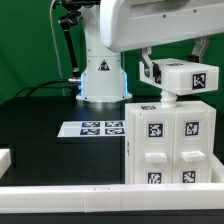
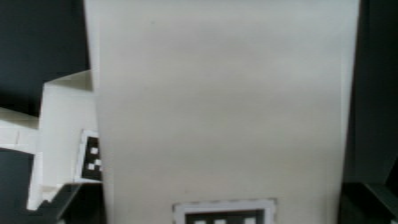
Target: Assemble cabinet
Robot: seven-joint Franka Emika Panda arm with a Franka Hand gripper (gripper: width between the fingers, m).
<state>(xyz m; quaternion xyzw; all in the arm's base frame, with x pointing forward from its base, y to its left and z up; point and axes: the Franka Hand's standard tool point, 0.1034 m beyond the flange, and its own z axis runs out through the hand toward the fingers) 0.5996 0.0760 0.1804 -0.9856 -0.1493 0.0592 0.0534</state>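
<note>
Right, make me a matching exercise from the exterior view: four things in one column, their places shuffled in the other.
A. marker board
B. cabinet
C. long white rail
D. tagged white block

1. above the cabinet's top
2. across the foreground
3. flat on the black table, mid-picture
4. standing at the exterior view's right

Pairs: A-3, B-4, C-2, D-1.

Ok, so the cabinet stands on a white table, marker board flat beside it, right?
No, the table is black, not white; the cabinet stands on it, marker board flat beside it. The exterior view shows it.
</note>
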